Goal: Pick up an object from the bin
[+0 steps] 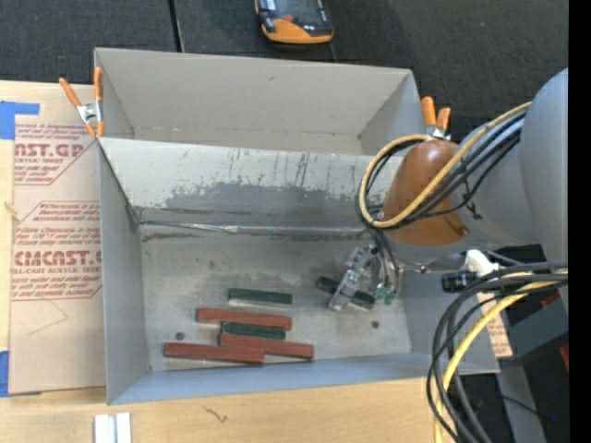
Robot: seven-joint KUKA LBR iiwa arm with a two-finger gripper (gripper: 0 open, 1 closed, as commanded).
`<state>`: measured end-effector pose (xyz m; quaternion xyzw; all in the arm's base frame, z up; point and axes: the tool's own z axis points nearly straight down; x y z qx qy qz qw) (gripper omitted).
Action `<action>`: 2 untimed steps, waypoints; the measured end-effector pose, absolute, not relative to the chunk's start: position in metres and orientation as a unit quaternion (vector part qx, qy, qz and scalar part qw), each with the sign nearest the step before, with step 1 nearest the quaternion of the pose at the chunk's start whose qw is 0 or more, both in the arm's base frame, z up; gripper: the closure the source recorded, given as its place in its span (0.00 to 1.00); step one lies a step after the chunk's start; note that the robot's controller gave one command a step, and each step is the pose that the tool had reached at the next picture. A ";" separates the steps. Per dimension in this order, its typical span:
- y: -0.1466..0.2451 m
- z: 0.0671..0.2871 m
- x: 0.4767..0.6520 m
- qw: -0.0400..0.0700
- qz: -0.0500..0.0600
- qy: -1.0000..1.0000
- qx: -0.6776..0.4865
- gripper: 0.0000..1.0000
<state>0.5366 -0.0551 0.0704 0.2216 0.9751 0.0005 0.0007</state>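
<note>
Tool hangs right over a short dark green bar poking out beside it; open or closed, impossible to tell. Bar looks light, rigid, smooth: best pinched across its narrow width.

Arm reaches in from the right, orange wrist cover looped with cables, gripper hanging low underneath.
</note>
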 end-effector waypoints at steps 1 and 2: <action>-0.055 0.070 0.537 0.001 0.001 0.975 0.222 1.00; -0.055 0.070 0.537 0.001 0.000 0.975 0.222 1.00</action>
